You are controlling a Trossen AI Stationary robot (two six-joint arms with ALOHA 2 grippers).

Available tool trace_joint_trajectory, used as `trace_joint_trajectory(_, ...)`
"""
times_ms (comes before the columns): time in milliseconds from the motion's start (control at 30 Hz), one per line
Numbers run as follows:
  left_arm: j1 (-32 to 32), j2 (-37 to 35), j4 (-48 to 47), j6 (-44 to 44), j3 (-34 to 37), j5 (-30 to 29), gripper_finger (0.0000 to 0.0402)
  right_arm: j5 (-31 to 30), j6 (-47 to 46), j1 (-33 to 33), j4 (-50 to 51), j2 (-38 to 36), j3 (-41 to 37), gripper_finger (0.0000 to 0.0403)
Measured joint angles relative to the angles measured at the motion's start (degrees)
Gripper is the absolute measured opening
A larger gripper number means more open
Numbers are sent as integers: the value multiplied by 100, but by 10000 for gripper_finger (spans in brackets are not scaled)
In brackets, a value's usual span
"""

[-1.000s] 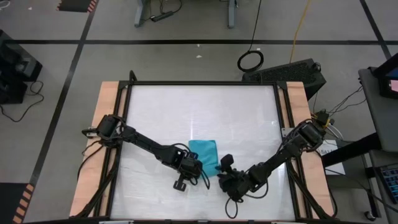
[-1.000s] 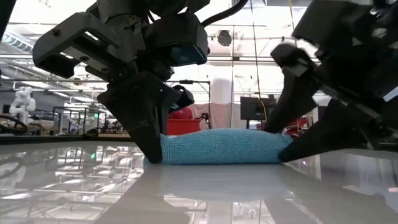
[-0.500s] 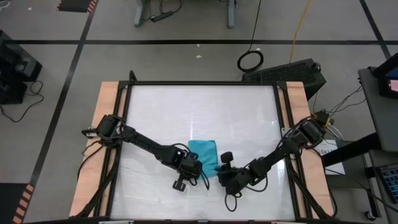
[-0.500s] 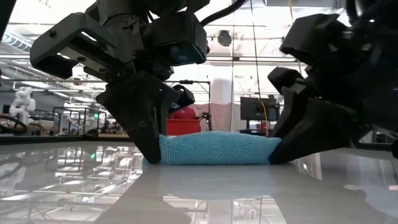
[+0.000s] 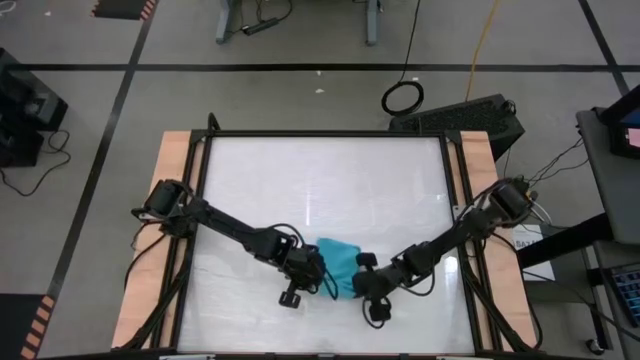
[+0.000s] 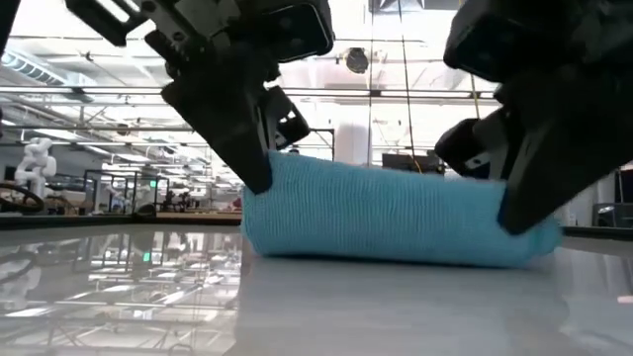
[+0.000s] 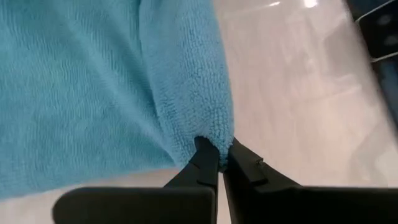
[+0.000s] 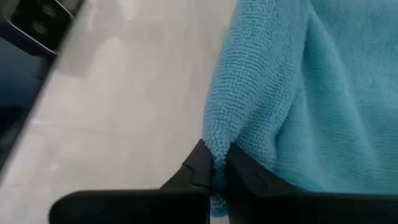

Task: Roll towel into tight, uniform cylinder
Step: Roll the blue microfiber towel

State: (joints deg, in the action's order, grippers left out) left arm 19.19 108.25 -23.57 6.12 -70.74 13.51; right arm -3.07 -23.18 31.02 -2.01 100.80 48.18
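The turquoise towel (image 5: 338, 260) lies bunched on the white table near its front edge, between my two grippers. In the low view its near edge (image 6: 386, 203) is raised between them, while its lower part rests on the table. My left gripper (image 5: 318, 272) is shut on the towel's left near corner. My right gripper (image 5: 357, 276) is shut on the right near corner. My left gripper pinches the towel's corner (image 7: 216, 138) between its two fingertips (image 7: 205, 155), slanting down from the table's left. The corner is raised off the table, and the cloth runs away from it in a soft fold. My right gripper pinches the opposite near corner (image 8: 217, 140) between its two fingertips (image 8: 199, 163), slanting down from the table's right. That corner is held up too, and the cloth between the two grippers (image 6: 396, 213) runs nearly straight.
The white tabletop (image 5: 320, 180) stretches far beyond the towel. Wooden side rails (image 5: 170, 200) and a black frame bound the table. Loose cables (image 5: 300, 295) lie near the left gripper.
My right gripper has moved in toward the towel and shut on its right near corner. My left gripper has then risen, lifting the towel's near edge off the table while its lower part stays down. The towel has shifted a little toward the table's near edge.
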Motion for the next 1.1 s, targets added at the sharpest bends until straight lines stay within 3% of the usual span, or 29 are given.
trace_joint_trajectory(333, -64, 313, 118, 570, -9, 447, 11, 1023, -1051, -385, 3, -40, -2, 10)
trace_joint_trajectory(600, -96, 398, 170, 714, -9, 489, 11, 1364, -1473, -545, -9, -44, -60, 10)
trace_joint_trajectory(967, -253, 407, 269, 801, 2, 599, 11, 1154, -1838, -545, -73, -66, -326, 52)
trace_joint_trajectory(1100, -242, 407, 137, 620, 7, 412, 39, 1159, -1834, -547, 2, -68, -332, 68)
